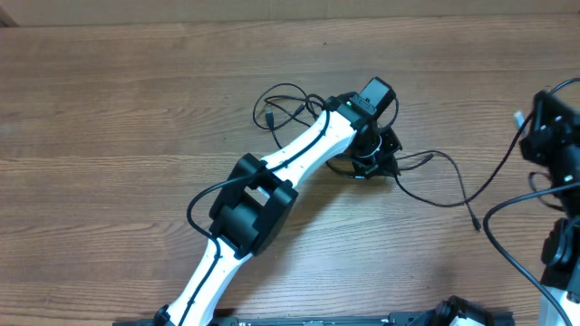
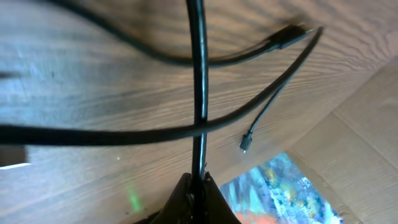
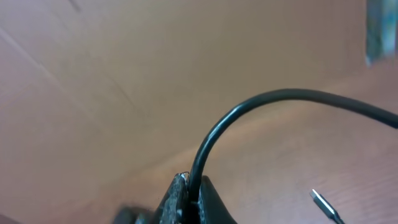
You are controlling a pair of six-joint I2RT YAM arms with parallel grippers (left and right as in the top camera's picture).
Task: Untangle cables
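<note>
Thin black cables (image 1: 290,101) lie in loose loops on the wooden table around my left gripper (image 1: 369,165). One strand ends in a plug (image 1: 476,223) to the right. In the left wrist view my left gripper (image 2: 198,186) is shut on one cable (image 2: 199,93), which runs straight away from the jaws. Another cable (image 2: 124,134) crosses it, and two plug ends (image 2: 291,35) (image 2: 244,144) lie beyond. My right gripper (image 1: 542,127) is at the right edge. In the right wrist view it (image 3: 191,196) is shut on a cable (image 3: 261,99) that arcs up and to the right.
The wooden table (image 1: 109,136) fills the view. The white left arm (image 1: 272,181) lies diagonally from the bottom left to the centre. Thicker black arm wires (image 1: 507,254) hang by the right arm. A loose plug tip (image 3: 326,205) shows in the right wrist view.
</note>
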